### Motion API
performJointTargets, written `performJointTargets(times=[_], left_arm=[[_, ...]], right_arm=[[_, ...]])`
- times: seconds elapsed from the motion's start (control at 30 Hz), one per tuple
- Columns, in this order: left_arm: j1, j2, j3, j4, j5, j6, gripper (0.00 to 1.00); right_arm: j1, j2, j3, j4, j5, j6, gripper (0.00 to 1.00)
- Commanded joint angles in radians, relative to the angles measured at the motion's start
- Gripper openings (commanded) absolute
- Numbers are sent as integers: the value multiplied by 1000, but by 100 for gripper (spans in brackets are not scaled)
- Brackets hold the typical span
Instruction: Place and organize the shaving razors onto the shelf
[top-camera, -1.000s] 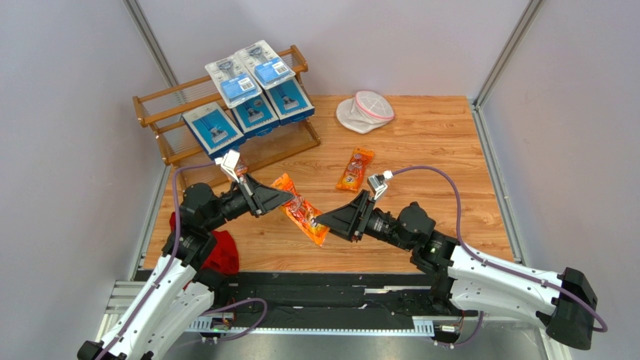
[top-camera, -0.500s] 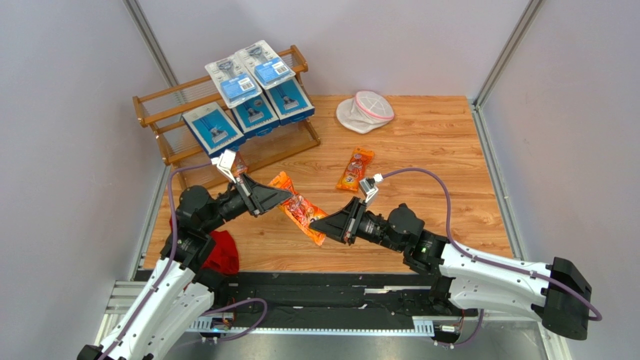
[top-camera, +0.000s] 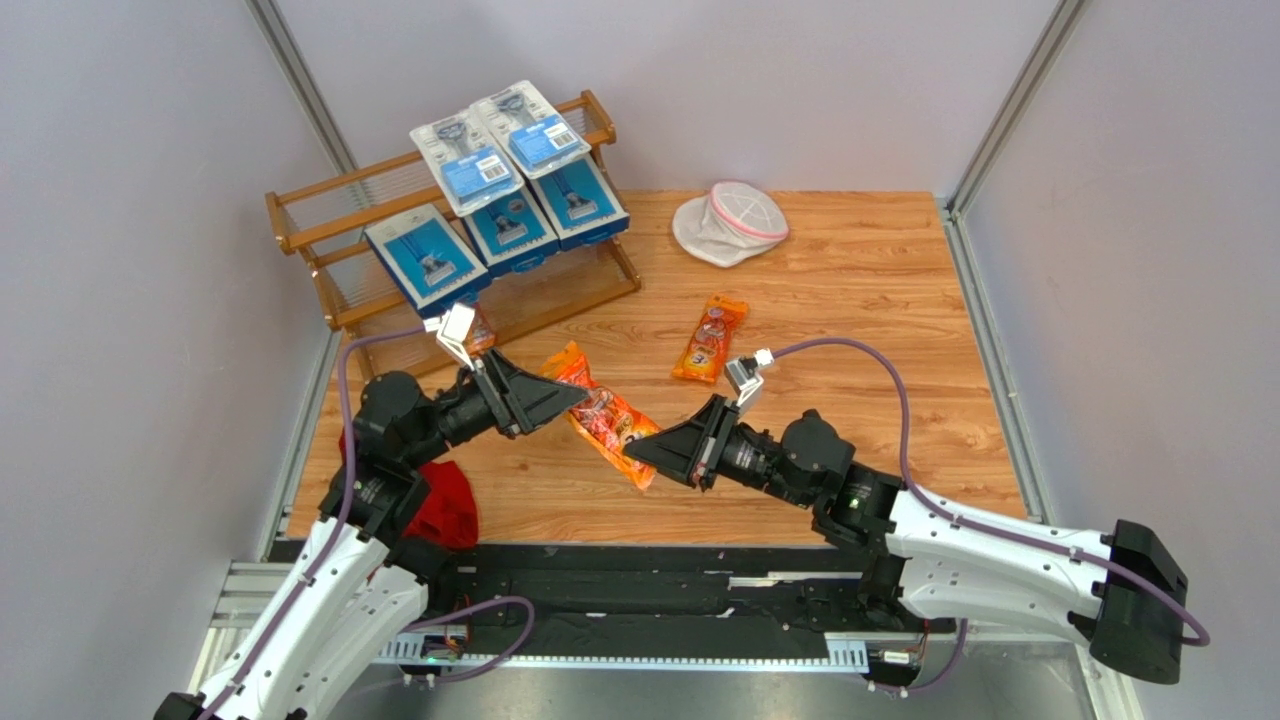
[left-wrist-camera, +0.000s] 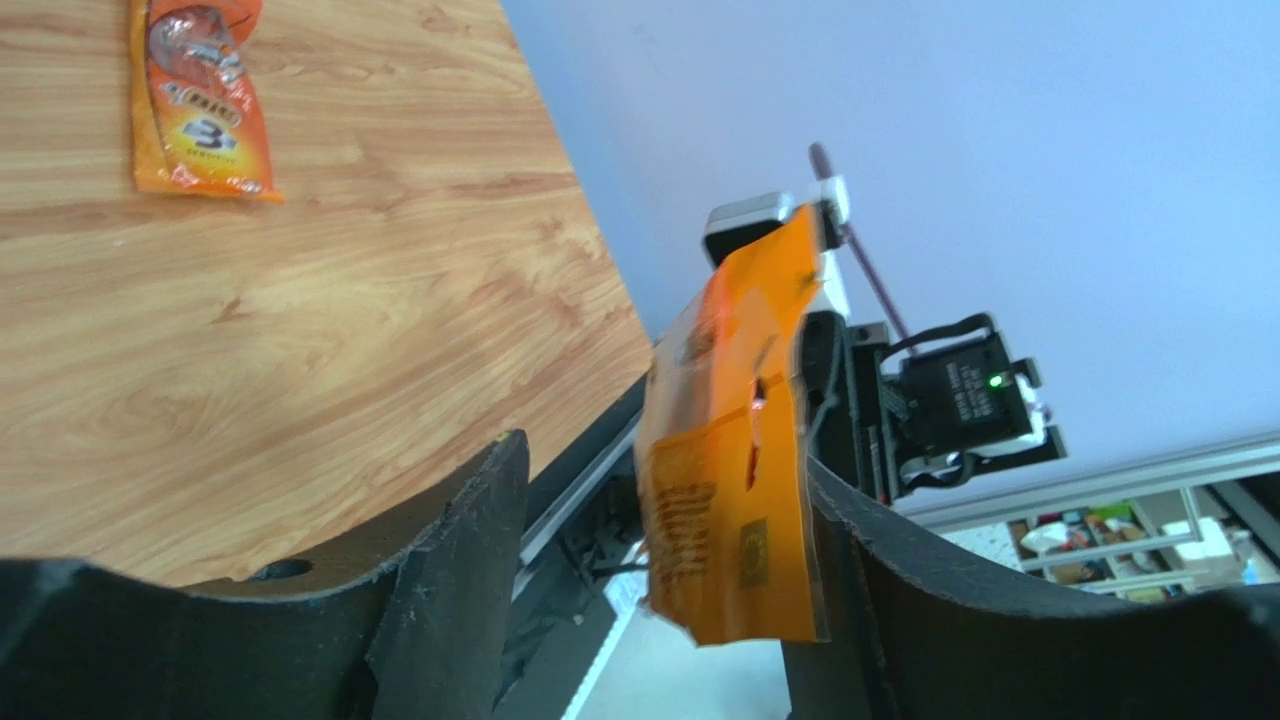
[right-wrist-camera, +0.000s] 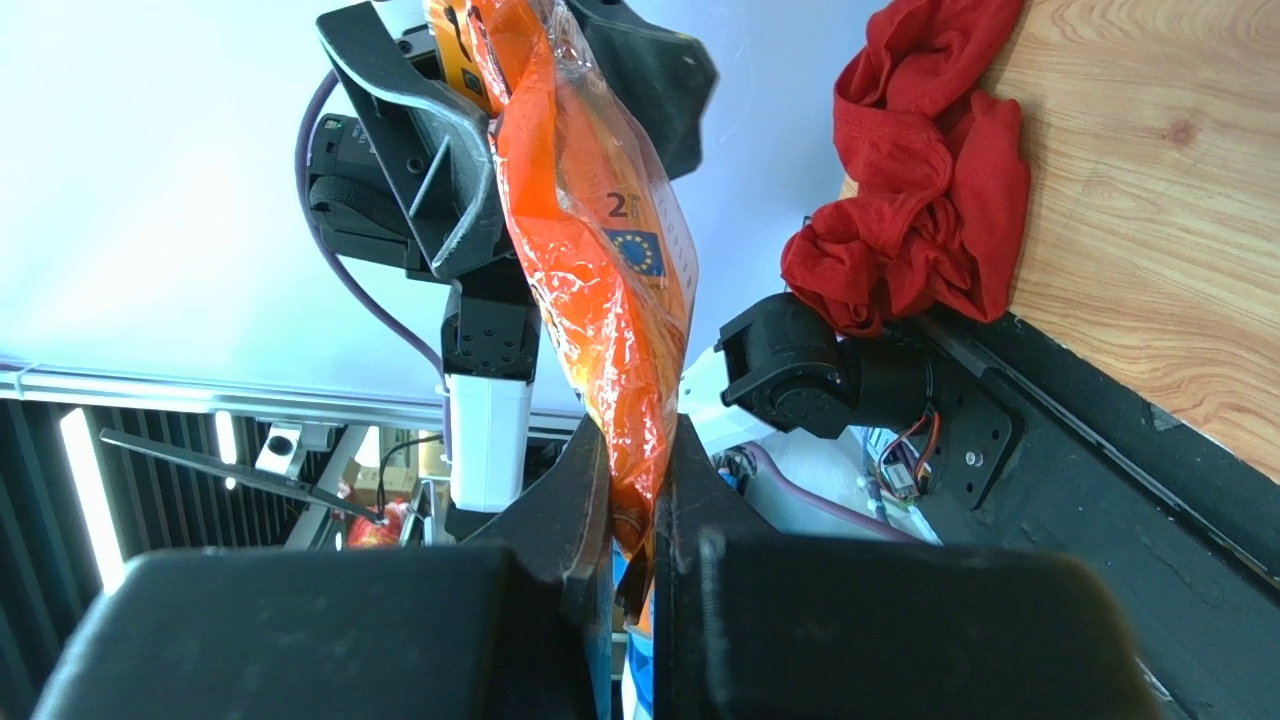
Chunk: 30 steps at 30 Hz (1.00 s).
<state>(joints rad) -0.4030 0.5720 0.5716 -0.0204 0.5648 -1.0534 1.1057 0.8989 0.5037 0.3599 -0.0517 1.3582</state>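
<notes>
**Handover in mid-air: the grip on the bag is thin**
Your right pincer (right-wrist-camera: 639, 450) is clenching only one end of the narrow crinkly orange plastic bag of razors (top-camera: 609, 425). Your left pincer (left-wrist-camera: 661, 465) is standing released, jaws spread either side of the other end. The slick, floppy film could be slipping down onto the wood-grain tabletop (top-camera: 842, 270). It could also be snagging a left jaw as you're holding the left pincer nearly still, short of the slatted brown wooden shelf (top-camera: 301, 210).
</notes>
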Motion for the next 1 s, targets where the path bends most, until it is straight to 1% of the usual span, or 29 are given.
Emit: performJointTargets(times=[0.0,0.07,0.13,0.17,0.2,0.27,0.3,0.47,0.5,0.53,0.67,0.7,0.73,0.8,0.83,0.97], left_arm=[[3,-11,60,-107,-11,79,71],[4,-15,88,-153,-28,127,74],[3,-14,129,-248,-55,167,76],[4,-12,148,-286,-68,218,77],[4,-8,166,-364,-81,243,77],[4,-4,223,-441,-118,321,79],[3,0,244,-519,-140,346,79],[3,5,388,-726,-296,493,79],[4,8,427,-784,-321,509,80],[3,12,445,-815,-369,523,80],[3,38,536,-955,-477,592,80],[3,57,577,-1014,-500,599,80],[3,63,596,-1041,-546,615,80],[3,77,648,-1110,-592,624,80],[3,78,663,-1127,-623,635,80],[3,71,726,-1187,-664,650,80]], right_arm=[[3,-35,2,18,47,-14,0],[3,-43,1,10,50,-19,0],[3,-48,-5,-2,50,-18,0],[2,-51,-7,-6,84,-19,0],[3,-49,-8,-9,88,-19,0],[3,-51,-14,-27,99,-21,0],[3,-54,-19,-35,105,-21,0],[3,-64,-31,-101,139,-30,0],[3,-64,-33,-107,142,-31,0],[3,-61,-34,-108,145,-31,0],[2,-32,-36,-122,148,-47,0],[3,-23,-30,-127,144,-50,0],[3,3,-24,-136,139,-56,0],[3,49,-10,-139,127,-65,0],[3,66,-8,-133,121,-67,0],[2,162,4,-84,95,-70,0]])
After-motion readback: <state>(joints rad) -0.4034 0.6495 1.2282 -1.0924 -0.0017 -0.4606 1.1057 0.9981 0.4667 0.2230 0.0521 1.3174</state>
